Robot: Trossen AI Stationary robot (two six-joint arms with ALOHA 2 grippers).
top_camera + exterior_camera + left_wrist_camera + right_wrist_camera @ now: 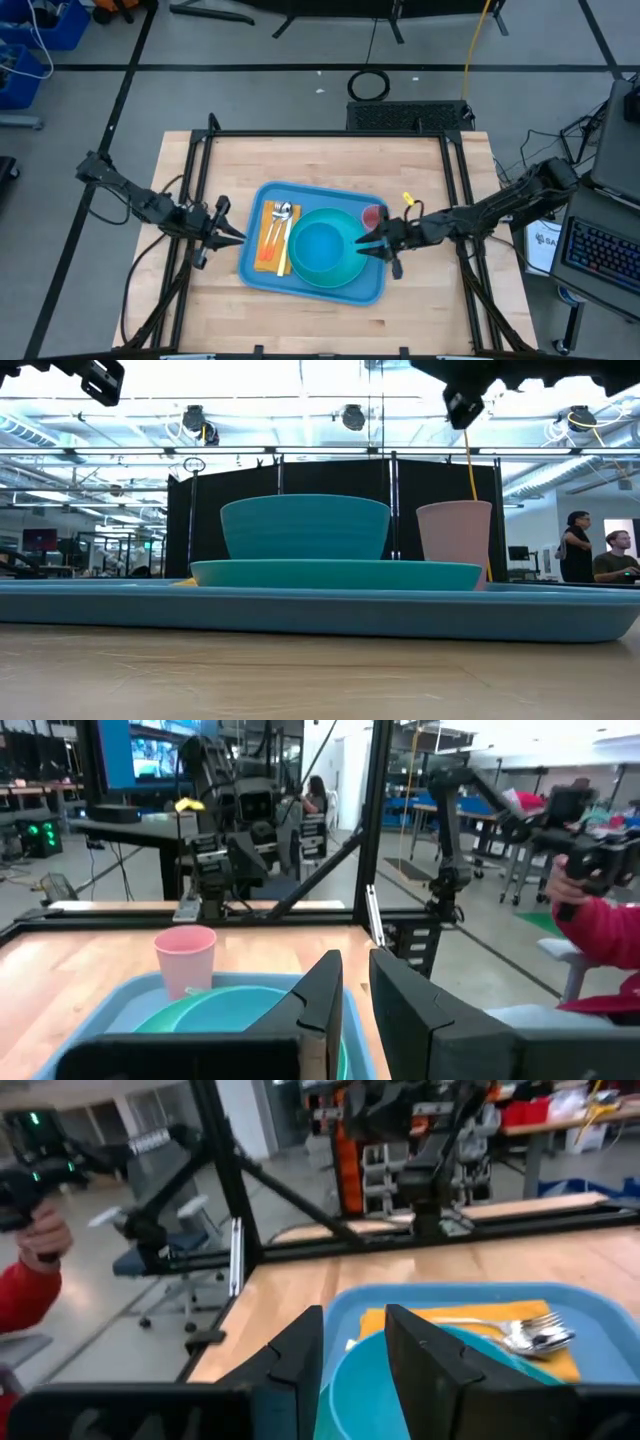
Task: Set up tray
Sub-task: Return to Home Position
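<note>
Tray [372, 286] is sitting mid-bench, fully laid: bowl [320, 245] on plate [341, 275], cup [372, 215] by its right edge, cutlery [281, 214] on napkin [266, 263]. Left pincer [236, 237] beside it and right pincer [366, 246] over its right edge are hovering released and empty, seemingly done placing

Two slim black robot arms are showing chunky joints and thin links.
The left arm [135, 198] and right arm [495, 208] are narrowing toward the wrists, and a thin dark cable [140, 270] is trailing off the left one. The left tool [238, 238] and right tool [362, 247] are each ending in two flat, angular black fingers [322, 1005].
</note>
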